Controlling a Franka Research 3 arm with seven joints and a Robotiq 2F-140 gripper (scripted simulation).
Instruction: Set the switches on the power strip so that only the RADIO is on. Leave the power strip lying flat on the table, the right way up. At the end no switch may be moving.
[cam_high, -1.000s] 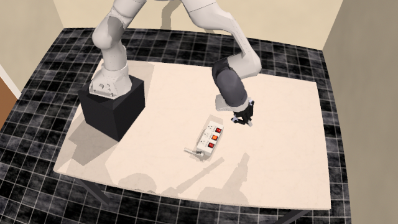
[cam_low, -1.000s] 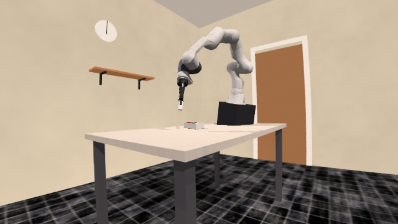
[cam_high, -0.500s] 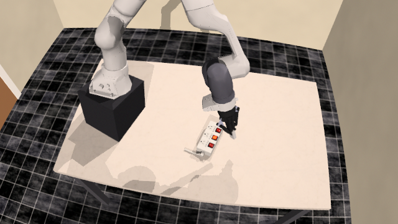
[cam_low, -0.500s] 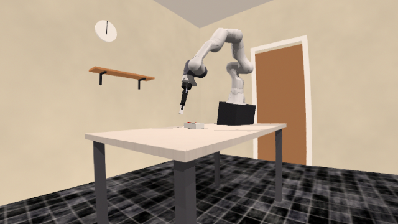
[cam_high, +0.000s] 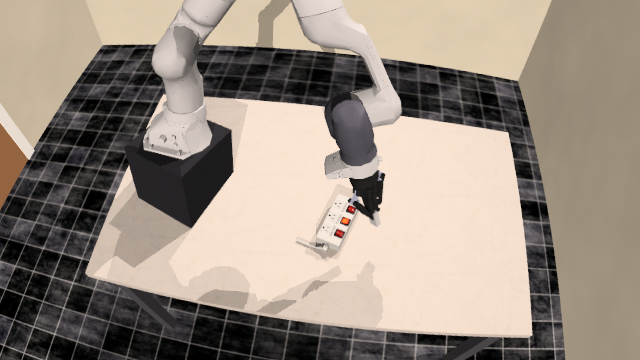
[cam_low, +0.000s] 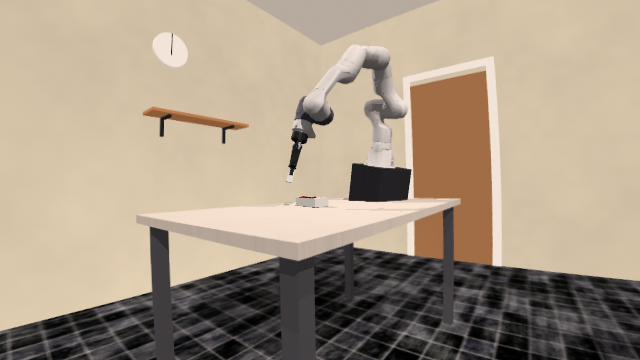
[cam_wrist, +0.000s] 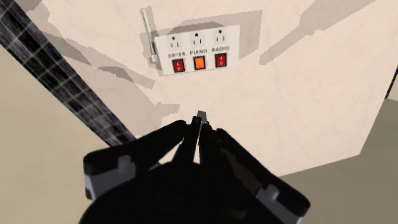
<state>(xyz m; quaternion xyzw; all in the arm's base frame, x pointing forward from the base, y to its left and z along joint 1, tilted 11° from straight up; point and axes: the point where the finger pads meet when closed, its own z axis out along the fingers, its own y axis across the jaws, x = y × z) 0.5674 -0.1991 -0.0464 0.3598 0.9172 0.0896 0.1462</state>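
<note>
- Pressed together with nothing between them, the jaws of the gripper (cam_wrist: 200, 120) hang in the air above the table (cam_low: 280, 235), touching nothing.
- Seen from the side, the gripper (cam_low: 289, 177) points downward on a slight tilt, well clear of the table top and above the power strip (cam_low: 311, 201).
- From above, the power strip (cam_high: 338, 223) lies flat and right way up near the middle of the table (cam_high: 450, 260), with the gripper (cam_high: 375, 221) overlapping its right edge beside the far switch.
- Three switches sit in a row in the wrist view, labelled DRYER, PIANO and RADIO; the DRYER switch (cam_wrist: 178, 65) and RADIO switch (cam_wrist: 220, 60) show red, while the PIANO switch (cam_wrist: 199, 62) shows a brighter orange.
- Whether each switch is on or off cannot be told for certain from its colour alone.
- A short cable stub (cam_wrist: 148, 35) juts from the strip's DRYER end.
- The arm's black pedestal (cam_high: 182, 172) stands at the table's far left corner, well apart from the strip.
- Nothing lies between the closed fingertips and the strip.
- From the side view the strip's switches are too small to read.
</note>
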